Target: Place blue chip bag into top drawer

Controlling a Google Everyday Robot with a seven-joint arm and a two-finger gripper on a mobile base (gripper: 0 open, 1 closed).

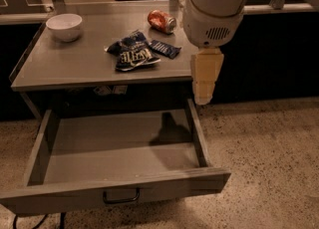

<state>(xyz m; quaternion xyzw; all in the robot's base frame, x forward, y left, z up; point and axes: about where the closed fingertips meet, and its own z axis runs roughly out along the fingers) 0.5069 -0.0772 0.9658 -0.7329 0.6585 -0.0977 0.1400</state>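
Yet to lift blue chip bag (133,54) off table (70,66) into open top drawer (114,146), hovering gripper (203,96) at table's edge, grip unreadable.

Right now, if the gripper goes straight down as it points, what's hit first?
The gripper hangs right of the table, pointing down. Probably meets the drawer first, its right wall or floor just inside; depth unclear.

Probably office or lab: metal table (60,68), speckled floor (269,163); pincer (201,99) by table's right edge.
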